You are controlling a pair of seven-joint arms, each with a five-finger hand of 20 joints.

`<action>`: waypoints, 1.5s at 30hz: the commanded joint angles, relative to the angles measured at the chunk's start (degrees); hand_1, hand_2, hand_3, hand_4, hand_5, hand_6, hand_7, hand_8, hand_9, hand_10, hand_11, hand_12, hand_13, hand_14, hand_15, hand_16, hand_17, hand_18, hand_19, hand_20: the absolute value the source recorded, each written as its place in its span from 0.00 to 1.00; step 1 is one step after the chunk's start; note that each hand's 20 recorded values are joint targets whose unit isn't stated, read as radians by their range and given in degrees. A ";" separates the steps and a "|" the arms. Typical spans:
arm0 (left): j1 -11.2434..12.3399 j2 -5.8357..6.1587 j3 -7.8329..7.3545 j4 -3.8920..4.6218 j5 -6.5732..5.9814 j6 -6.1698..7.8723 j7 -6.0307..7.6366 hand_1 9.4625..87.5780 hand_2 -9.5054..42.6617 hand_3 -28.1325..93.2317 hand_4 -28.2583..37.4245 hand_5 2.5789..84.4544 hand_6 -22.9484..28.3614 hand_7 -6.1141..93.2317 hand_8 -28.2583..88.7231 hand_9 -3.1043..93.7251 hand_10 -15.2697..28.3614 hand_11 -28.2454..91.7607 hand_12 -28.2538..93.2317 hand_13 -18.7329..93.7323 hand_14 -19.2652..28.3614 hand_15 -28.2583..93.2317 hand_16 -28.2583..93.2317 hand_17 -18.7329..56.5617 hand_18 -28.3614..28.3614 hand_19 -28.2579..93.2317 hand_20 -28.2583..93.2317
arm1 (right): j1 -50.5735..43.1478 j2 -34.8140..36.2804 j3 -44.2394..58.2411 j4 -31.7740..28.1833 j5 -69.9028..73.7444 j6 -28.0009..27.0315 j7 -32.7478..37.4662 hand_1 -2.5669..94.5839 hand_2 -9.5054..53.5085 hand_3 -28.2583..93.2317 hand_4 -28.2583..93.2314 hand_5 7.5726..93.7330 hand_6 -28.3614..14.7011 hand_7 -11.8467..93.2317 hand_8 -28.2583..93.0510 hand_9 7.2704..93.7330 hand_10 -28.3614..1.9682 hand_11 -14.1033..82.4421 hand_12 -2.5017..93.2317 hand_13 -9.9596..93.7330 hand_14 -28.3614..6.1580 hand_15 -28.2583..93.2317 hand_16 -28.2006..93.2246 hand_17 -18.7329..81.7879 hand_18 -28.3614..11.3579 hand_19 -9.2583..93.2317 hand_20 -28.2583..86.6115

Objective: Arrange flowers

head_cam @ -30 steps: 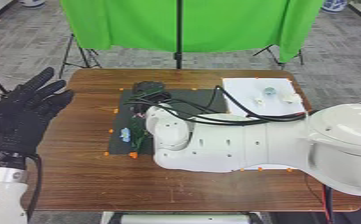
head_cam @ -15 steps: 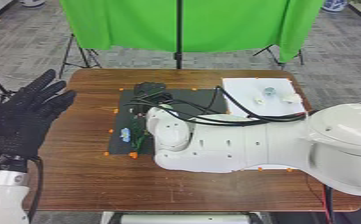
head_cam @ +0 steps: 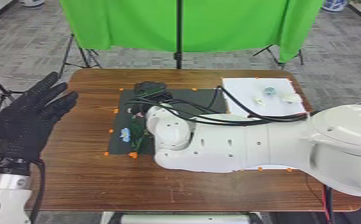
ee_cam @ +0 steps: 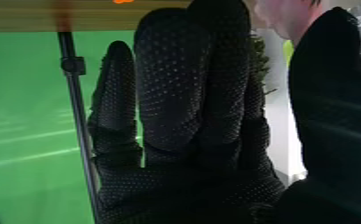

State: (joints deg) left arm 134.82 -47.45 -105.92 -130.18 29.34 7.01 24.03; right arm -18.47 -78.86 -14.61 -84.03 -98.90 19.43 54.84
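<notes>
Nearest, at the left edge of the brown wooden table [head_cam: 79, 185], the left hand [head_cam: 24, 122] in its black fabric glove is open, fingers extended and loosely spread, well apart from the flowers. The white right arm [head_cam: 230, 145] reaches across a dark grey mat [head_cam: 119, 145]. On the mat, nearer than the right hand [head_cam: 150, 90], lie a light blue flower [head_cam: 125, 134] and, just beside it, slender green stems [head_cam: 138, 141]. The right hand is over the mat's far part. In the right wrist view the right hand [ee_cam: 185, 190] is open, its fingers straight and the thumb held apart; a soft pink flower [ee_cam: 287, 15] shows in the gap near their tips, though I cannot tell whether it touches the glove. To the right, on a white sheet [head_cam: 239, 85], sit a small pale blue item [head_cam: 270, 91] and small whitish pieces [head_cam: 290, 98]. Beyond the table hangs a bright green cloth [head_cam: 239, 25], a black pole [head_cam: 178, 30] in front of it.
</notes>
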 commanded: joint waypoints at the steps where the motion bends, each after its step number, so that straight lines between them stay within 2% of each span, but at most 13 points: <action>1: -0.19 -0.65 0.26 0.25 -0.06 -0.01 -1.13 0.18 0.32 0.87 0.05 0.41 0.69 0.08 0.21 0.32 0.83 0.24 0.41 0.38 0.84 0.39 0.31 0.13 0.87 0.62 0.49 | 0.87 0.02 0.26 -0.78 -0.96 1.77 -0.57 0.53 0.00 0.63 0.00 0.70 0.74 0.37 0.17 0.94 0.76 0.46 0.20 0.90 0.73 0.68 0.39 0.47 0.25 0.84 0.40; 4: -1.10 -1.09 0.22 0.62 -0.02 -0.25 -2.18 0.18 0.32 0.87 0.05 0.41 0.70 0.07 0.21 0.30 0.82 0.23 0.41 0.37 0.83 0.35 0.31 0.13 0.87 0.61 0.49 | 1.35 -0.25 -0.57 -0.58 -1.27 3.23 -0.34 0.59 0.00 0.56 0.00 0.70 0.73 0.44 0.21 0.92 0.78 0.47 0.19 0.89 0.75 0.67 0.39 0.47 0.24 0.83 0.40; 9: 0.39 -0.15 0.83 0.13 -0.22 0.19 -0.44 0.18 0.32 0.87 0.05 0.41 0.71 0.06 0.22 0.28 0.81 0.23 0.41 0.37 0.81 0.32 0.33 0.13 0.86 0.61 0.49 | 1.30 -0.10 -0.68 -0.57 -1.65 4.38 -1.46 0.70 0.00 0.48 0.02 0.69 0.75 0.66 0.23 0.92 0.80 0.47 0.21 0.89 0.77 0.67 0.39 0.47 0.25 0.82 0.40; 11: 1.17 0.35 1.00 -0.12 -0.38 0.69 0.60 0.18 0.33 0.87 0.05 0.41 0.71 0.06 0.22 0.27 0.81 0.22 0.41 0.37 0.81 0.31 0.33 0.13 0.86 0.61 0.49 | 1.53 -0.25 -1.25 -0.59 -1.78 5.31 -1.43 0.73 0.00 0.49 0.01 0.71 0.76 0.68 0.23 0.94 0.81 0.46 0.24 0.90 0.79 0.67 0.39 0.47 0.26 0.81 0.41; 15: 2.94 1.41 1.27 -0.62 -0.66 1.12 2.67 0.18 0.33 0.87 0.06 0.41 0.72 0.06 0.22 0.27 0.82 0.22 0.42 0.36 0.82 0.30 0.34 0.13 0.86 0.61 0.49 | 1.52 -0.05 -1.29 -0.77 -1.61 5.70 -2.23 0.73 0.02 0.51 0.00 0.72 0.77 0.67 0.23 0.95 0.83 0.45 0.25 0.91 0.80 0.67 0.40 0.47 0.27 0.80 0.42; 22: 3.15 1.71 1.52 -0.75 -0.81 1.27 2.95 0.18 0.33 0.86 0.06 0.41 0.72 0.06 0.22 0.25 0.82 0.21 0.42 0.36 0.82 0.27 0.35 0.13 0.86 0.60 0.49 | 0.71 0.64 0.49 -1.43 0.06 3.37 -4.07 0.64 0.09 0.66 0.00 0.80 0.82 0.43 0.18 0.95 0.82 0.38 0.24 0.90 0.79 0.63 0.41 0.47 0.24 0.78 0.45; 26: 3.24 1.45 1.28 -0.81 -0.80 1.35 2.45 0.18 0.33 0.87 0.06 0.41 0.72 0.06 0.22 0.26 0.82 0.21 0.42 0.36 0.82 0.27 0.36 0.13 0.86 0.60 0.49 | 0.40 0.90 0.80 -1.67 -0.12 2.85 -4.28 0.62 0.12 0.69 0.00 0.79 0.85 0.40 0.17 0.94 0.80 0.39 0.23 0.89 0.78 0.63 0.41 0.47 0.22 0.78 0.45; 32: 2.82 0.66 0.76 -0.67 -0.68 1.08 1.15 0.18 0.34 0.86 0.06 0.41 0.72 0.06 0.22 0.26 0.82 0.21 0.42 0.37 0.83 0.28 0.37 0.13 0.86 0.60 0.49 | 2.27 1.32 -0.90 -2.25 1.45 6.40 -4.71 0.57 0.10 0.68 0.00 0.71 0.81 0.41 0.15 0.91 0.77 0.42 0.19 0.87 0.75 0.66 0.40 0.46 0.20 0.78 0.45; 34: 3.42 0.35 -0.08 -0.85 -0.74 1.32 0.54 0.18 0.34 0.86 0.06 0.40 0.72 0.06 0.22 0.26 0.82 0.22 0.42 0.37 0.84 0.31 0.36 0.13 0.86 0.61 0.50 | 2.57 1.98 -0.18 -3.00 2.26 7.02 -5.83 0.55 0.10 0.68 0.00 0.69 0.79 0.42 0.15 0.90 0.76 0.43 0.19 0.87 0.74 0.67 0.40 0.46 0.20 0.78 0.45; 38: 6.79 0.09 -1.24 -2.05 -0.73 2.09 1.71 0.17 0.34 0.86 0.07 0.39 0.70 0.05 0.22 0.28 0.81 0.22 0.42 0.37 0.87 0.43 0.31 0.13 0.87 0.63 0.50 | 3.76 3.52 0.88 -4.71 2.94 7.39 -7.19 0.51 0.10 0.69 0.00 0.65 0.77 0.41 0.15 0.86 0.72 0.45 0.19 0.84 0.71 0.68 0.38 0.44 0.18 0.77 0.45; 42: 10.17 -0.95 -2.58 -3.16 -0.72 3.11 2.61 0.17 0.34 0.85 0.07 0.39 0.68 0.05 0.22 0.32 0.81 0.25 0.41 0.37 0.89 0.55 0.25 0.14 0.88 0.65 0.49 | 3.37 6.31 4.23 -7.74 3.22 3.99 -7.94 0.46 0.08 0.74 0.00 0.63 0.76 0.37 0.13 0.83 0.68 0.46 0.18 0.82 0.68 0.70 0.37 0.44 0.17 0.77 0.45; 43: 11.50 -1.31 -2.62 -3.57 -0.88 3.94 3.36 0.17 0.34 0.85 0.07 0.39 0.68 0.05 0.22 0.33 0.81 0.27 0.41 0.38 0.90 0.58 0.23 0.14 0.88 0.66 0.49 | 3.37 6.91 4.52 -8.27 3.88 4.19 -8.49 0.43 0.07 0.76 0.00 0.61 0.74 0.36 0.10 0.81 0.66 0.46 0.18 0.80 0.66 0.70 0.37 0.44 0.17 0.77 0.45; 45: 12.74 -2.09 -2.76 -3.90 -1.15 4.72 4.10 0.16 0.34 0.85 0.07 0.40 0.66 0.07 0.22 0.34 0.82 0.32 0.39 0.39 0.93 0.67 0.19 0.15 0.88 0.68 0.49 | 1.63 9.45 8.29 -10.57 3.07 -0.09 -8.52 0.40 0.08 0.78 0.01 0.59 0.72 0.35 0.10 0.79 0.62 0.46 0.18 0.79 0.63 0.71 0.36 0.43 0.16 0.77 0.45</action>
State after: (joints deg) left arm 141.58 -46.98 -108.27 -132.91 28.75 8.86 26.02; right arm -17.07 -74.75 -12.51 -90.27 -95.21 24.92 47.52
